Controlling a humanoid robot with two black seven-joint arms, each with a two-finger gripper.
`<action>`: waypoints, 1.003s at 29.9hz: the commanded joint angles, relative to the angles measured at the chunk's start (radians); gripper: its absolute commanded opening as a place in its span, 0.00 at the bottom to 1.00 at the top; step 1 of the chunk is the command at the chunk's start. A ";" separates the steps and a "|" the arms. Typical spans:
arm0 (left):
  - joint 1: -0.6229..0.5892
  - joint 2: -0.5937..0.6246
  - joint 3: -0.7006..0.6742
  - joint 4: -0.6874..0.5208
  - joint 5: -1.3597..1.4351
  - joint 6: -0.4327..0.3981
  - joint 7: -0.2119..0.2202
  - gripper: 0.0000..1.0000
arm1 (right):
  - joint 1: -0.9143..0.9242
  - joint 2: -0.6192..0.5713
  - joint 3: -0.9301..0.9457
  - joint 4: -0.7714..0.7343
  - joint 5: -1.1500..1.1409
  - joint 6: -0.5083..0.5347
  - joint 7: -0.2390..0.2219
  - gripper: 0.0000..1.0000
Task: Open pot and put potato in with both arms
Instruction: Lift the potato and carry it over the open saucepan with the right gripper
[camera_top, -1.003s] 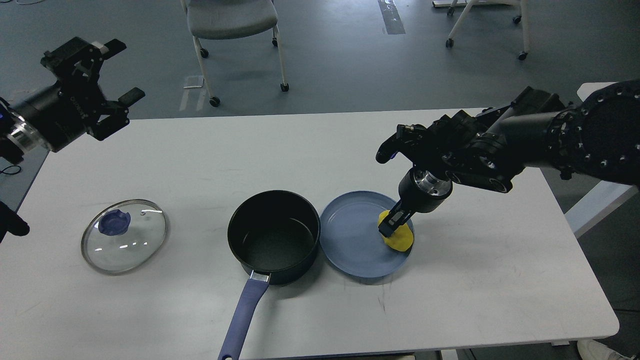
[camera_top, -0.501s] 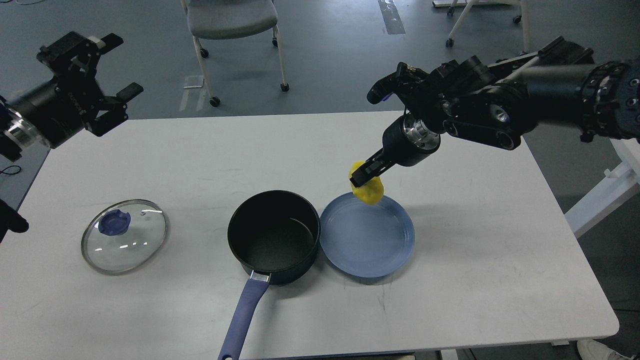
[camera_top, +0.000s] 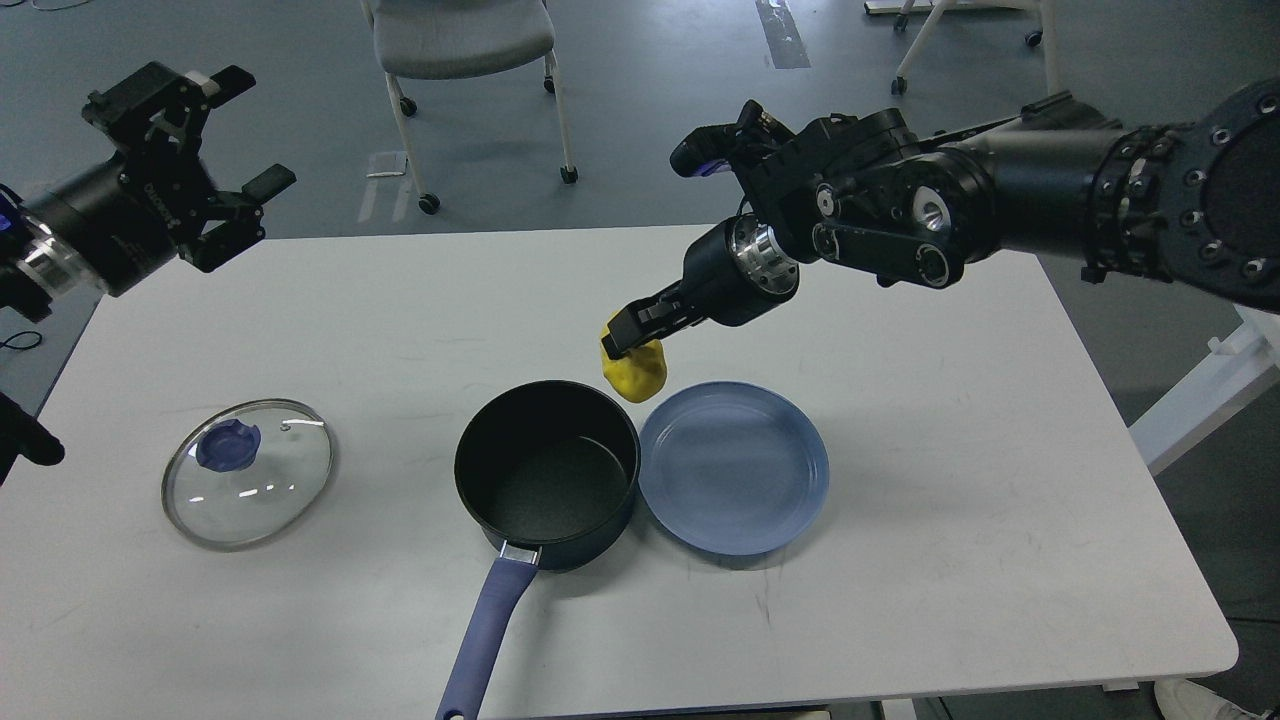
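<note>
Since a second ago the right arm has lifted the potato (camera_top: 634, 371) off the blue plate (camera_top: 735, 470) and carried it leftward; it now hangs above the surface (camera_top: 950, 480) just behind the pot (camera_top: 547, 472), between pot and plate. The pot stands open, below and left of the right end effector (camera_top: 632, 336), which is clamped on the potato's top. Well apart, the left end effector (camera_top: 222, 135) hovers spread and empty, far from the lid (camera_top: 248, 470). Its wrist lettering is too small to read.
</note>
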 joint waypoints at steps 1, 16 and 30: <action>0.000 0.000 0.000 -0.002 0.000 -0.001 0.000 0.98 | -0.005 0.000 0.001 -0.004 0.064 0.000 0.000 0.30; 0.000 -0.001 0.000 -0.009 0.000 0.000 0.000 0.98 | -0.009 0.000 0.022 0.095 0.095 0.000 0.000 0.30; 0.003 -0.003 0.000 -0.017 0.000 0.000 0.000 0.98 | -0.070 0.000 0.067 0.095 0.096 -0.010 0.000 0.41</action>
